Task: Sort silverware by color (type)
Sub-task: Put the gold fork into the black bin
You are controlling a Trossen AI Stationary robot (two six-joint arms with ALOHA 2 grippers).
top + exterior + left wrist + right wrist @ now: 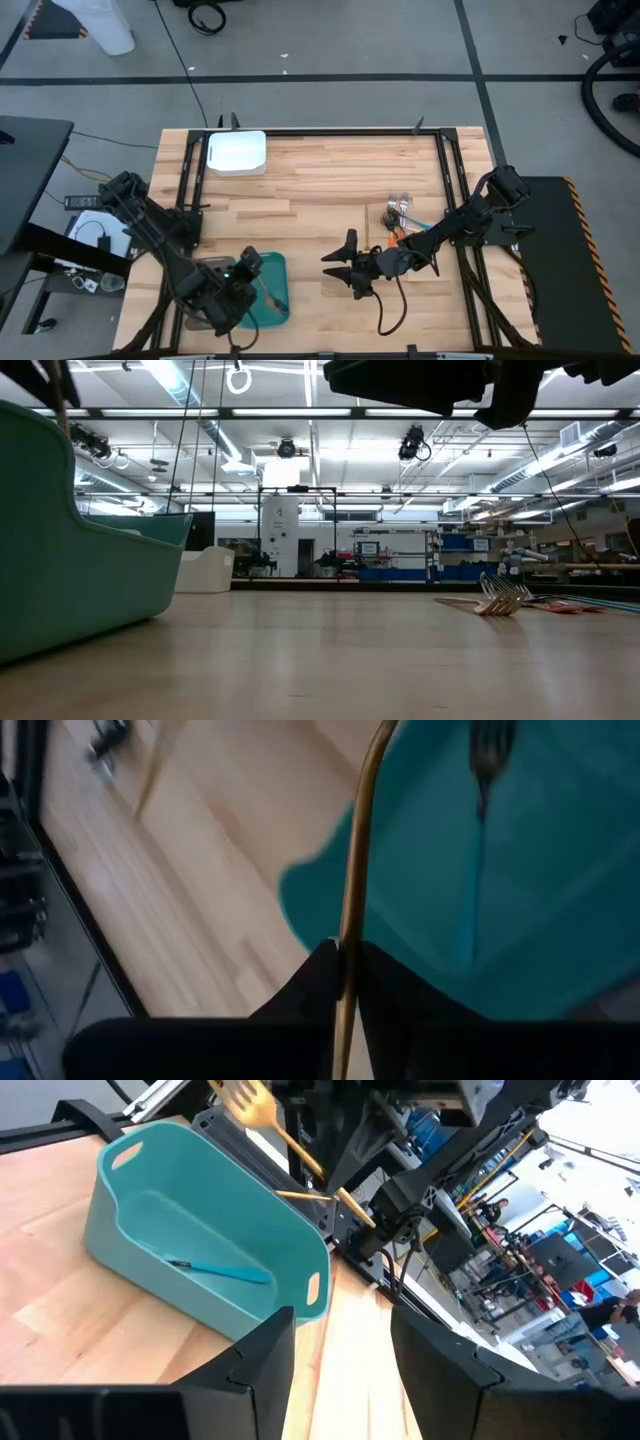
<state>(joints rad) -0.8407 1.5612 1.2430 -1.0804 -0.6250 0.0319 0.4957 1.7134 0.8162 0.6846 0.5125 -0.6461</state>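
High view: the left gripper [243,272] hangs over the near-left rectangular teal plastic tray [275,268]; the right gripper [345,268] waits mid-surface, its fingers spread and holding nothing. The remaining slim silverware pile [398,213] of silver forks and an orange piece lies to the right on the pale wooden surface [320,185], well apart from the tray. A white rectangular tray [236,153] sits at the far left corner.

Low view: the teal tray wall rises at the left; the silver forks [500,600] lie flat on the surface at the right.

Left wrist view: the left gripper is clamped on a thin gold-coloured utensil handle [355,890], above the tray edge. A teal-handled fork [478,830] lies inside the tray.

Right wrist view: the gold utensil's head [248,1104] is held up beyond the tray's far wall; the teal-handled fork lies on the tray floor.

Risk: I judge that gold dropped here would mix with the teal piece, a wrong sort. The handle is pinched low, so it could swing or slip.

In the way: the tray's wall is close to the gold handle; a low sideways move could catch it.
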